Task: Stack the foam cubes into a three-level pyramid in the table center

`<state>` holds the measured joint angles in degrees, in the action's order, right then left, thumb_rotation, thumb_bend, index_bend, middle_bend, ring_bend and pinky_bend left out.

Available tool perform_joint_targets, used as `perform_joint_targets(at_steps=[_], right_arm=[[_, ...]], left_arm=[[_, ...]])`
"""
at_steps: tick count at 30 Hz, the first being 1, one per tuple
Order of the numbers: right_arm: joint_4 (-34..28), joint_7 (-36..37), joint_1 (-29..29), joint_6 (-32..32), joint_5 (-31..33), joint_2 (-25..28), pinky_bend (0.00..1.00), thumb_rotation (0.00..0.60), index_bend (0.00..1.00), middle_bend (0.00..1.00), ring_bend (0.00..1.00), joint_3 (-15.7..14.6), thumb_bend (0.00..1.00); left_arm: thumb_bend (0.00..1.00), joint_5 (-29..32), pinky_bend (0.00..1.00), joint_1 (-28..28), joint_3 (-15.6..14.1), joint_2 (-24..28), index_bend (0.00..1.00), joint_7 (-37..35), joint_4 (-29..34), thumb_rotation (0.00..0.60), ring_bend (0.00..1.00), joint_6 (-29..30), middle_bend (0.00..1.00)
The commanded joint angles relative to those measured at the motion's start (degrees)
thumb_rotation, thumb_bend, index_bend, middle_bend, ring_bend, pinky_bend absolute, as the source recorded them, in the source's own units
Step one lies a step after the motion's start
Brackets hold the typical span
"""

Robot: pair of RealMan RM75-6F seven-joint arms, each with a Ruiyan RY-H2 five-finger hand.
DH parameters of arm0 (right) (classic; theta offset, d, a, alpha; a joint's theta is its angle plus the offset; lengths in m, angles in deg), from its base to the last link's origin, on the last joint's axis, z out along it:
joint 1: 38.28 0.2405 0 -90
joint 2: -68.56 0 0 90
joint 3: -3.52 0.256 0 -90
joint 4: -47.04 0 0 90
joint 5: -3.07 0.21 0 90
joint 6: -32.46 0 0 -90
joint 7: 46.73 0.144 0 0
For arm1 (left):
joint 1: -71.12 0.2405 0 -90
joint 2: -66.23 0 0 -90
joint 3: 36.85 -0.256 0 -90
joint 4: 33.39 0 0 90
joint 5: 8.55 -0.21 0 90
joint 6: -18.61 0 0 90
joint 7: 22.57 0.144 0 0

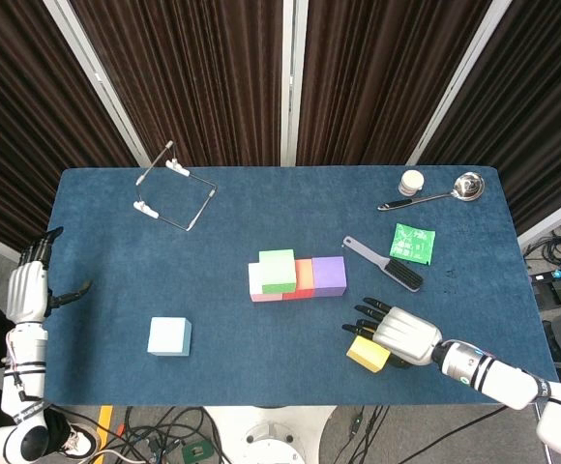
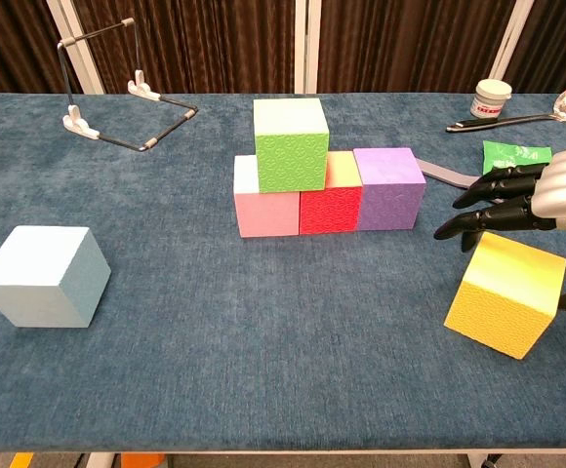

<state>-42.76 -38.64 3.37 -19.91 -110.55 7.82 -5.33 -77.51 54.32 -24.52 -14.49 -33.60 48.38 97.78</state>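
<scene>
Yellow cube [image 2: 505, 295]: foam, judged light, soft and grippy; best taken on two opposite flat faces, gently, to avoid crushing. It sits tilted, to the right of and nearer than the stack [image 1: 296, 275], well apart from it. Right hand [image 2: 546, 197] is around the yellow cube, fingers extended along its far side; whether it has hold of it cannot be told. Left hand [image 1: 31, 285], far left of the stack, holds nothing, fingers apart.

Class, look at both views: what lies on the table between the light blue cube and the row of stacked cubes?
Nothing: between the light blue cube and the pink cube at the row's near end there is only bare blue cloth, plain in both views.
</scene>
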Motion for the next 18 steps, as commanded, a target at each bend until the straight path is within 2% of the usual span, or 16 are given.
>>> perform_joint_targets(at_steps=[1, 5, 12, 14, 18], right_arm=[[0.90, 0.56, -0.18, -1.00, -0.18, -0.47, 0.00, 0.600, 0.00, 0.35, 0.00, -0.74, 0.27], [0.37, 0.98, -0.93, -3.35, 0.52, 0.37, 0.00, 0.600, 0.00, 0.44, 0.00, -1.02, 0.31], [-7.97, 2.65, -3.96, -11.05, 6.55, 8.64, 0.00, 0.600, 0.00, 0.48, 0.04, 1.63, 0.31], [-10.68, 0.87, -4.54, -11.38, 9.21, 11.05, 0.00, 0.600, 0.00, 0.50, 0.05, 2.84, 0.31], [-16.99, -6.55, -3.91, -8.46, 18.71, 13.80, 0.00, 0.600, 0.00, 0.51, 0.05, 7.55, 0.30]], left_arm=[[0.19, -0.17, 0.11, 0.03, 0.09, -0.25, 0.12, 0.15, -0.08, 0.600, 0.05, -0.17, 0.12], [0.19, -0.77, 0.11, 0.22, 0.00, -0.43, 0.12, 0.34, 0.09, 0.600, 0.05, -0.20, 0.12], [0.19, -1.74, 0.11, 1.15, 0.61, 0.82, 0.12, -2.67, 2.19, 0.600, 0.05, 0.08, 0.12], [0.19, -2.81, 0.11, 1.34, 0.61, 0.76, 0.12, -2.52, 1.91, 0.600, 0.05, 1.17, 0.12], [0.19, -7.30, 0.11, 1.44, -0.37, -0.35, 0.13, -0.71, -1.83, 0.600, 0.05, 4.75, 0.12]])
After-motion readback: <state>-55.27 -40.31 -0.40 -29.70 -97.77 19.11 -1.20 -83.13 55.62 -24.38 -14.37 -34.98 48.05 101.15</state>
